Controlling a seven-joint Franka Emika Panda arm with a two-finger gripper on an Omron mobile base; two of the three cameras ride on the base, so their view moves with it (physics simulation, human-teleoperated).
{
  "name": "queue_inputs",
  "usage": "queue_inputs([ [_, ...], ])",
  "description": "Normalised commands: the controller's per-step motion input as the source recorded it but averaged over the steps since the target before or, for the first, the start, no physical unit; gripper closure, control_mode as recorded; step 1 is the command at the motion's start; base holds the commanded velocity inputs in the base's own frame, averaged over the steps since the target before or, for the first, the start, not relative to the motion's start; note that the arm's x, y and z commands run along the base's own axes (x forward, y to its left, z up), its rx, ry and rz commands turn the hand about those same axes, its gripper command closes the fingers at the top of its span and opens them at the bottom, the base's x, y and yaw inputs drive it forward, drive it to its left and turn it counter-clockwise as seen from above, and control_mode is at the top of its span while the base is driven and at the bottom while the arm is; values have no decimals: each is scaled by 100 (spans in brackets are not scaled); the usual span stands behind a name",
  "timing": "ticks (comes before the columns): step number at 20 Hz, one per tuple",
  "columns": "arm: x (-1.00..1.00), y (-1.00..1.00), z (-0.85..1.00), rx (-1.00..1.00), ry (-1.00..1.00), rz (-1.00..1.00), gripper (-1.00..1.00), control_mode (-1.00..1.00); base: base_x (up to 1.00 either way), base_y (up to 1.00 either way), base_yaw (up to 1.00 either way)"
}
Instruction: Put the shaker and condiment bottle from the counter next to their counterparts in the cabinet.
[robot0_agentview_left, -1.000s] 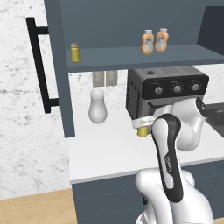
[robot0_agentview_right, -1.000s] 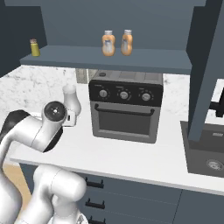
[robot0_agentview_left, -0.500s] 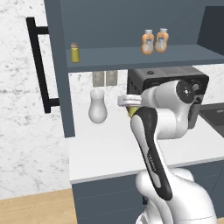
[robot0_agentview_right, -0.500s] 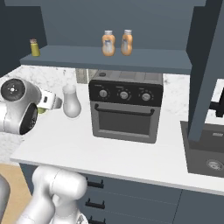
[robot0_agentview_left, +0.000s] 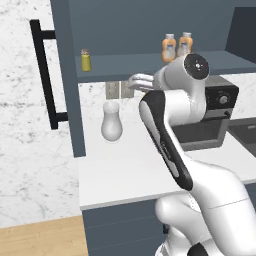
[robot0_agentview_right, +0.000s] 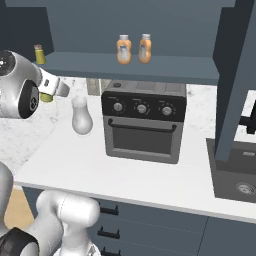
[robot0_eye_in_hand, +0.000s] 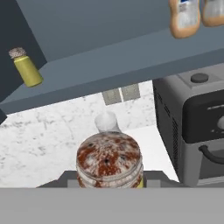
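Observation:
My gripper (robot0_eye_in_hand: 109, 180) is shut on the shaker (robot0_eye_in_hand: 109, 161), whose speckled brownish cap faces the hand camera. In the right base view the gripper (robot0_agentview_right: 52, 91) holds the yellow-green shaker (robot0_agentview_right: 46, 97) just below the cabinet shelf (robot0_agentview_right: 100, 65), left of the vase. Its counterpart, a second shaker (robot0_agentview_left: 86, 60) (robot0_agentview_right: 38, 54) (robot0_eye_in_hand: 26, 68), stands at the shelf's left end. Two orange condiment bottles (robot0_agentview_left: 169, 47) (robot0_agentview_left: 186, 44) (robot0_agentview_right: 123, 49) (robot0_agentview_right: 145, 48) stand side by side further right on the shelf. The raised gripper (robot0_agentview_left: 135, 81) hangs over the white counter (robot0_agentview_left: 120, 170).
A white vase (robot0_agentview_left: 111, 121) (robot0_agentview_right: 81, 116) stands on the counter under the shelf. A black toaster oven (robot0_agentview_right: 142, 120) (robot0_eye_in_hand: 192, 122) sits to its right, and a sink (robot0_agentview_right: 240, 175) lies at the far right. The open cabinet door (robot0_agentview_left: 65, 75) with its black bar handle (robot0_agentview_left: 44, 75) juts out at the left.
The arm has lifted the shaker from near the counter up to just under the shelf and swung it left. The shelf items have not moved.

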Motion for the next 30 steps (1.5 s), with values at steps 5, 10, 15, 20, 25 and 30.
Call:
queue_inputs([
  [5, 6, 0, 0, 0, 0, 0, 100, -100, 0, 0, 0],
  [10, 26, 0, 0, 14, -10, 17, 100, -100, 0, 0, 0],
  [15, 33, 0, 0, 19, -20, 30, 100, -100, 0, 0, 0],
  [20, 3, 0, 0, 5, -10, 14, 100, -100, 0, 0, 0],
  [25, 3, 1, 7, 0, -1, 5, 100, -100, 0, 0, 0],
  [30, 0, 0, 40, 0, -11, 18, 100, -100, 0, 0, 0],
])
